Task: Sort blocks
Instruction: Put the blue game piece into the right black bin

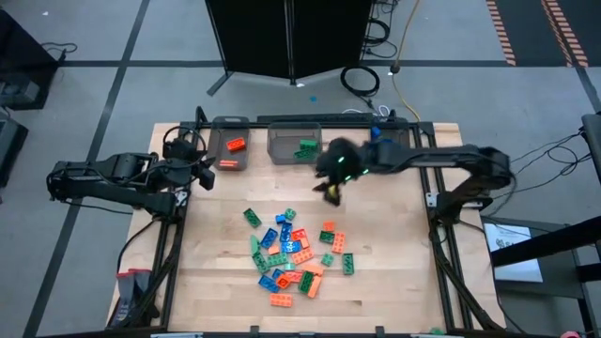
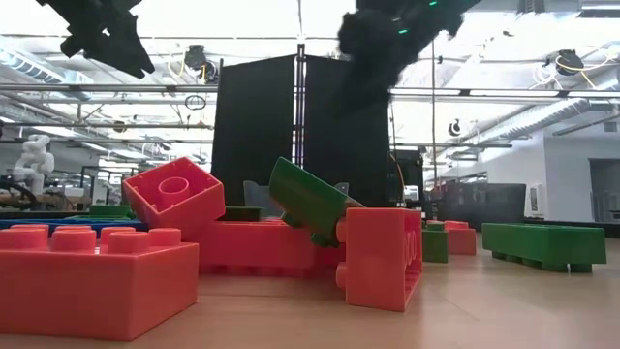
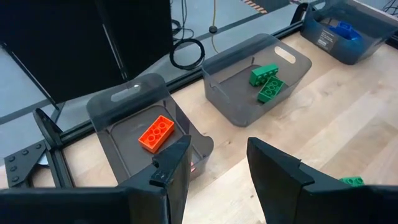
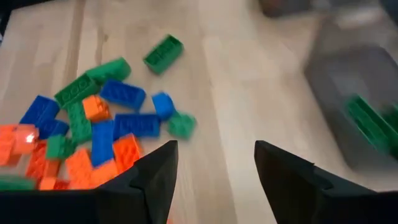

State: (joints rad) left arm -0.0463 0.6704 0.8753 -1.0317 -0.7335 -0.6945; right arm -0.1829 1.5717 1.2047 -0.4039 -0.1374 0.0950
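Observation:
A heap of orange, green and blue blocks (image 1: 293,255) lies on the table's near half; it fills the low view (image 2: 291,242) and shows in the right wrist view (image 4: 93,137). My left gripper (image 3: 214,165) is open and empty, just near of the left bin (image 1: 230,150), which holds an orange block (image 3: 156,132). My right gripper (image 4: 214,165) is open and empty above the bare wood near the middle bin (image 1: 294,145), which holds green blocks (image 3: 266,81). Blue blocks (image 3: 344,29) lie in the third bin.
Three grey translucent bins stand in a row along the table's far edge; the third bin (image 3: 348,25) is mostly hidden under my right arm in the high view. Bare wood lies between the bins and the heap. Dark frame rails (image 1: 441,235) run along the table's sides.

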